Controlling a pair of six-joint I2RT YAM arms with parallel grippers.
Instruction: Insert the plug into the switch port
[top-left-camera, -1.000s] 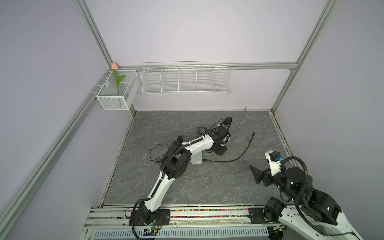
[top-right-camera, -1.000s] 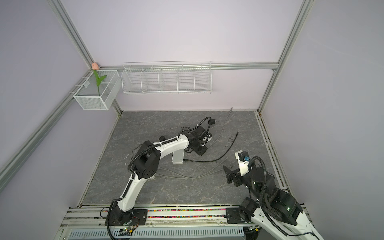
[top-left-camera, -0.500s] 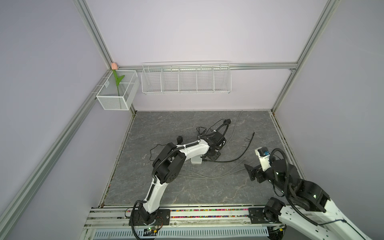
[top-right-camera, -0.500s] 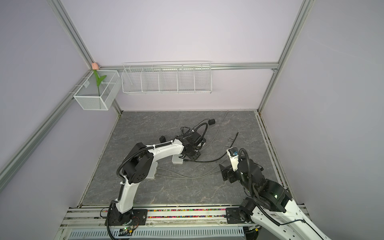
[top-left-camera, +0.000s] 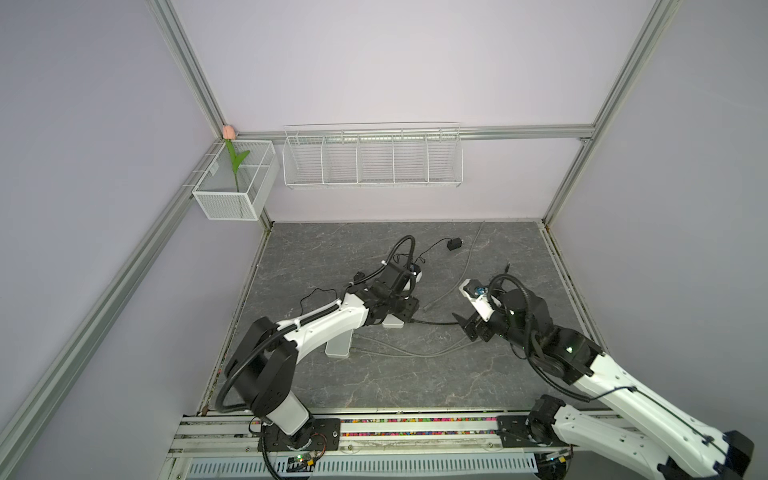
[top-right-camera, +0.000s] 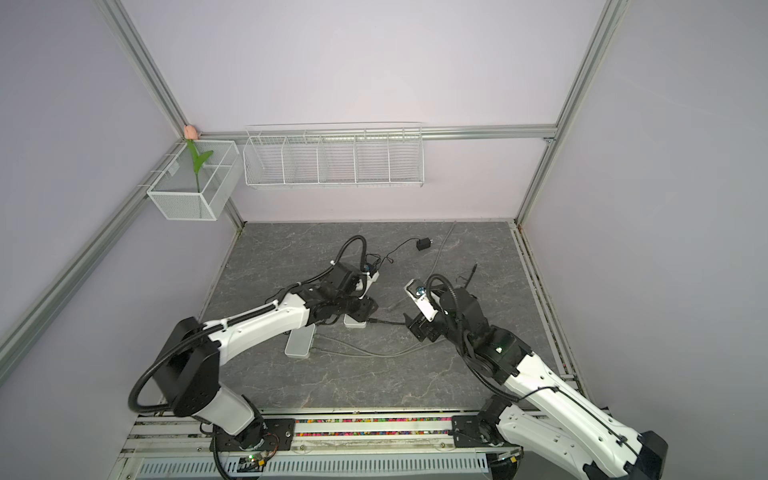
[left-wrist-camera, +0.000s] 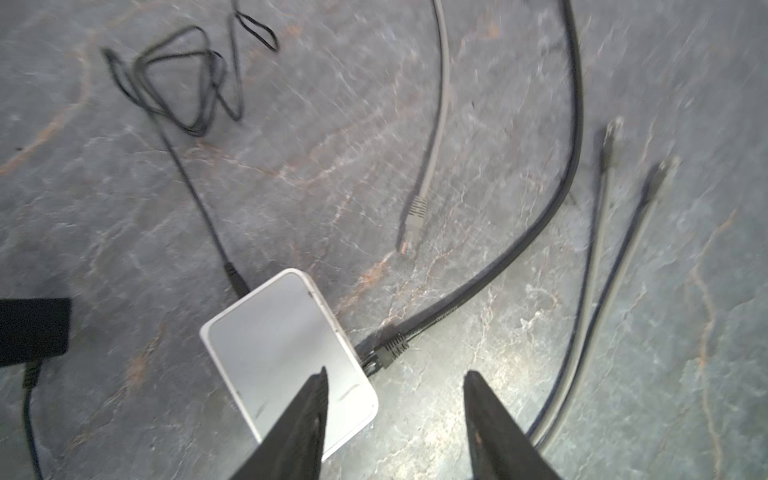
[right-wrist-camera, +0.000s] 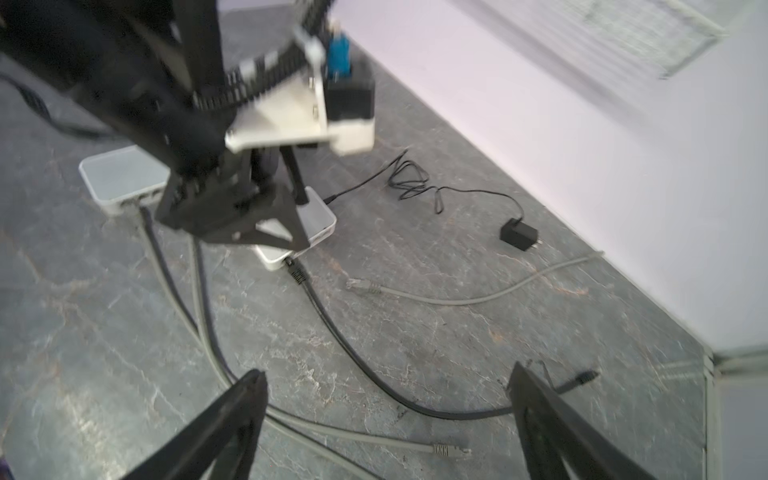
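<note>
The switch (left-wrist-camera: 286, 353) is a smooth white plastic box with rounded corners, and you will find it lying flat on the grey, veined, stone-pattern table (left-wrist-camera: 457, 104). The ribbed black plug (left-wrist-camera: 390, 351), on its flat black cable (left-wrist-camera: 569, 166), butts into the switch's side wall. The left gripper (left-wrist-camera: 395, 374) hangs above with its tapered black fingers (left-wrist-camera: 307, 415) partly spread and nothing between them. The plug lies just ahead of that gap, and one finger overlaps the switch's top. The right gripper (right-wrist-camera: 388, 372) is spread wide and empty above the black cable, well apart from the plug. On the wall, the white mesh box (top-left-camera: 226, 205) holds an artificial tulip (top-left-camera: 236, 164).
</note>
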